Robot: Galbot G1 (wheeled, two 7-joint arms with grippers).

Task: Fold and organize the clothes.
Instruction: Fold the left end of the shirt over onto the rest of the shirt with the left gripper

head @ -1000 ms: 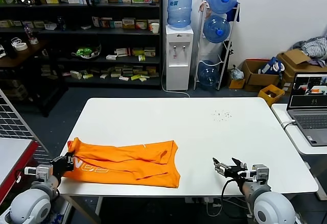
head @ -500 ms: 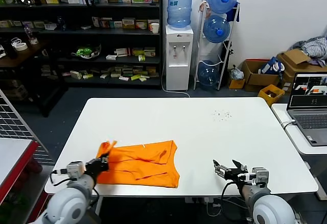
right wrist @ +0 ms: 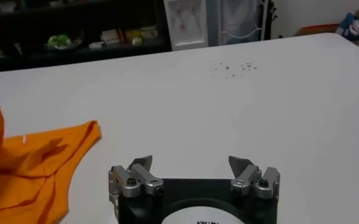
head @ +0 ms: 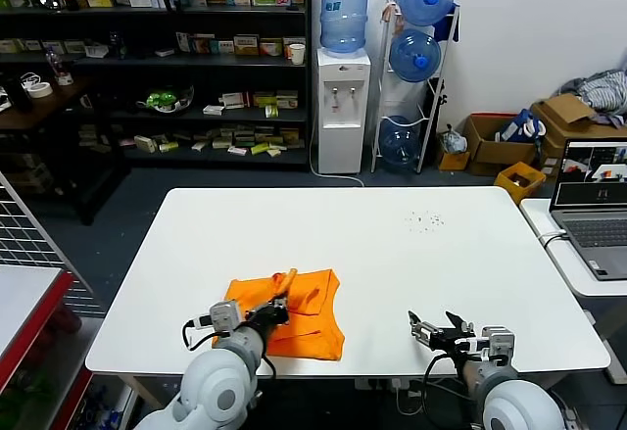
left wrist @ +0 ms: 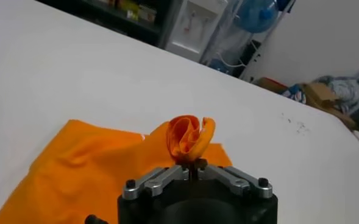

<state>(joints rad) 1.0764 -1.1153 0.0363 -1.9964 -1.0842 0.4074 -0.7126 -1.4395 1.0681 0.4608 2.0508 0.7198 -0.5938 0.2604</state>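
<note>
The orange T-shirt [head: 304, 312] lies folded over on the white table [head: 392, 244], near its front edge, left of centre. My left gripper [head: 277, 309] is shut on a bunched end of the shirt and holds it just above the rest of the fabric. In the left wrist view the pinched fabric [left wrist: 190, 137] curls up from the closed gripper [left wrist: 193, 167]. My right gripper [head: 438, 329] is open and empty near the table's front edge, to the right of the shirt; in the right wrist view the gripper [right wrist: 191, 163] stands apart from the shirt [right wrist: 33, 164].
A laptop [head: 594, 205] sits on a side table at the right. Behind the table are a water dispenser [head: 342, 107], a rack of water bottles [head: 417, 58], dark shelves [head: 157, 68] and cardboard boxes [head: 500, 146]. A red-edged surface [head: 24, 303] stands at the left.
My left gripper has carried the shirt's left end to the right, folding it over the rest. The shirt now covers a much shorter span. The right gripper has stayed put.
</note>
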